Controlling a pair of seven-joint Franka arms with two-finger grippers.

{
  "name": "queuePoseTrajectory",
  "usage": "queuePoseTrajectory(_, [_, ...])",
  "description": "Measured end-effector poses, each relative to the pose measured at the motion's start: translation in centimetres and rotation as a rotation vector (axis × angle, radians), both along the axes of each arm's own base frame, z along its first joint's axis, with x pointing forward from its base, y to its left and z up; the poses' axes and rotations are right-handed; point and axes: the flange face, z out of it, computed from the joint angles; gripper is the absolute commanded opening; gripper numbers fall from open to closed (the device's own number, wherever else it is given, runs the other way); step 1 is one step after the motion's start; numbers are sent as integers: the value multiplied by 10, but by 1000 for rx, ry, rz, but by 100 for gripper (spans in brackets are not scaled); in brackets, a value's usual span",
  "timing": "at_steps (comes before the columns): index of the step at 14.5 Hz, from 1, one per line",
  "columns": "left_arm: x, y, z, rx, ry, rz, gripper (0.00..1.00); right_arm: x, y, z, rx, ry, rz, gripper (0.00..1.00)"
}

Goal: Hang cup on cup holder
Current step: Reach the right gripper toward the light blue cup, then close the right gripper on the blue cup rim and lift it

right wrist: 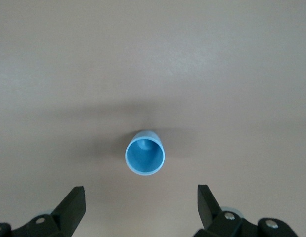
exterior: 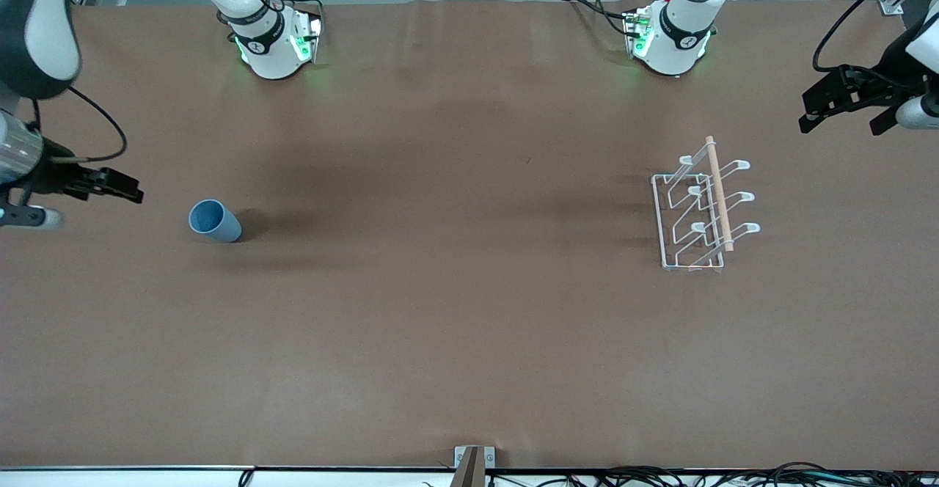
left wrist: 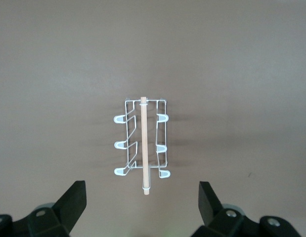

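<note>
We see the cup [exterior: 215,221] standing upright, mouth up, on the bench [exterior: 455,326], well apart from the cup holder [exterior: 700,212], toward the right arm's end. The right gripper [right wrist: 141,197] hangs above the cup, jaws wide and empty, presumably lining up a grasp. The left gripper [left wrist: 142,197], equally wide and empty, waits above the cup holder. Both arms are cut off at the front view's edges.

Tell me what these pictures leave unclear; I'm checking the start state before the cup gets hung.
- Cup: its base is hidden by its own wall in the front view; the right wrist view looks straight into its mouth.
- Right gripper: the front view's edge cuts off most of its arm.
- Left gripper: the same edge cutoff.
- Cup holder: its thin wire base is partly hidden by its wooden rod in the left wrist view.
</note>
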Motion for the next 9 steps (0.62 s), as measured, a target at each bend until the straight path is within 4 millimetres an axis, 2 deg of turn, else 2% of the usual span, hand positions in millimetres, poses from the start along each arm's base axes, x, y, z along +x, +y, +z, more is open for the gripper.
queuePoseTrajectory(5, [2,0,-10,2,22,-1,100,-20,-22,-107,3,1,35,100])
queuePoseTrajectory(7, [3,0,-15,3,29,0,100,-22,-26,-141,8,35,33,100])
queuePoseTrajectory(9, [3,-1,-18,3,33,0,100,-21,-26,-166,13,64,35,100])
